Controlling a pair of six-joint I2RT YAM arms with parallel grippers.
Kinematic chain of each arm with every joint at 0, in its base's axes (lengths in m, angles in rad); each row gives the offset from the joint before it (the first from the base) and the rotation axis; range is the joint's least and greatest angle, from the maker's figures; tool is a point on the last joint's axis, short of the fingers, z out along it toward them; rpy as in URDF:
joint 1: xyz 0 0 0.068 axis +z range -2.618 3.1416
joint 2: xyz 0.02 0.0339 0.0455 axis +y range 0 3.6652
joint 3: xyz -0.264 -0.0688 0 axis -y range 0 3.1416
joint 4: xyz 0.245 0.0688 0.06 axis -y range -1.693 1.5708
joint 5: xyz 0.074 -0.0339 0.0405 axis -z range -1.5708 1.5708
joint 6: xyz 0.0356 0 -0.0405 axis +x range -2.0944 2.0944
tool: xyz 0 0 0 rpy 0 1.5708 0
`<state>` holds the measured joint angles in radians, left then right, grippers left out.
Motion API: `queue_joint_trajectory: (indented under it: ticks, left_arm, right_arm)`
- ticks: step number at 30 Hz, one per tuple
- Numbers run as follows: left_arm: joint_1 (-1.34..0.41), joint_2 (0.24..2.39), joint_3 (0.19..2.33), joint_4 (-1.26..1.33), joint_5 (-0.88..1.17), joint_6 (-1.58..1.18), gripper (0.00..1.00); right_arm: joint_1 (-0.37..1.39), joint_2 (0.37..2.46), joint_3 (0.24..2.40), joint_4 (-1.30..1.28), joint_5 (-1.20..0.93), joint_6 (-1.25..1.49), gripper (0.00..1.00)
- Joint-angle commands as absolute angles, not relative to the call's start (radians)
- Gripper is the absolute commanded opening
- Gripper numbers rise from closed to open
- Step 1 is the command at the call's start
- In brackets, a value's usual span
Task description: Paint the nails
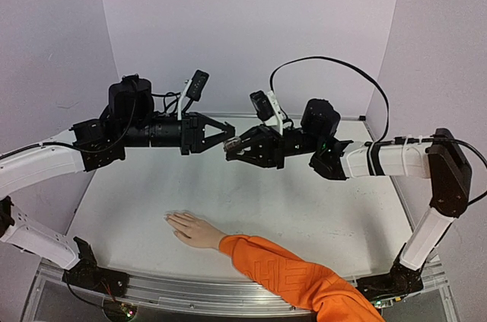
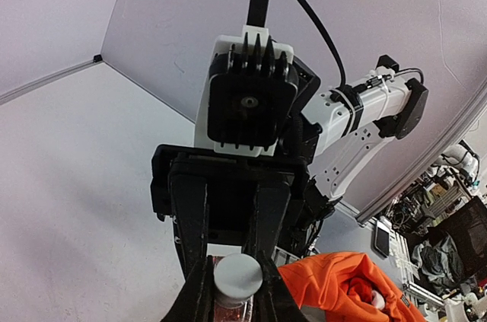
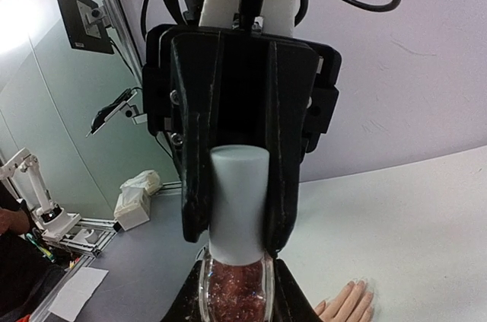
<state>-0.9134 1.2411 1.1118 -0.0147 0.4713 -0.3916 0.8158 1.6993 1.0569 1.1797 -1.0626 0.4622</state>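
Light reads soft and even to me, faintly lilac, with only pale shadows on the tabletop (image 1: 319,208) below the left claw (image 1: 228,133) and right claw (image 1: 236,148). Both wrist views bow straight lines at their edges; beside the left claw, the right wrist view's upper left blows out white.

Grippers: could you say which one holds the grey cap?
The left gripper; its jaws clamp the cap, while the right gripper holds the glass bottle.
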Motion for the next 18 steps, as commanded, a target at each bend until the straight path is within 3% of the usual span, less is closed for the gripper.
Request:
queue_joint_trajectory:
  ticks: [1,4,6,9,11,14,18]
  left_arm:
    - [-0.919,1.26,1.157,0.04,0.493,-0.425,0.07]
    - [-0.921,1.268,1.156,0.039,0.467,-0.418,0.0]
    - [-0.92,1.27,1.145,0.035,0.426,-0.416,0.0]
    - [-0.921,1.27,1.123,0.022,0.328,-0.431,0.0]
    - [-0.92,1.276,1.117,0.007,0.261,-0.446,0.0]
    - [-0.921,1.304,1.133,-0.06,0.2,-0.455,0.0]
    - [-0.92,1.34,1.168,-0.101,0.195,-0.458,0.0]
  right_arm:
    - [0.816,1.69,1.062,1.275,-1.046,0.42,0.0]
    - [0.818,1.666,1.061,1.16,-0.912,0.323,0.0]
    - [0.834,1.629,1.057,1.007,-0.635,0.223,0.0]
    - [0.959,1.6,1.079,0.835,0.176,0.098,0.0]
    - [1.023,1.606,1.07,0.889,0.627,0.021,0.0]
    - [1.058,1.631,1.072,0.986,0.768,-0.086,0.0]
    - [1.074,1.686,1.136,0.999,0.698,-0.13,0.0]
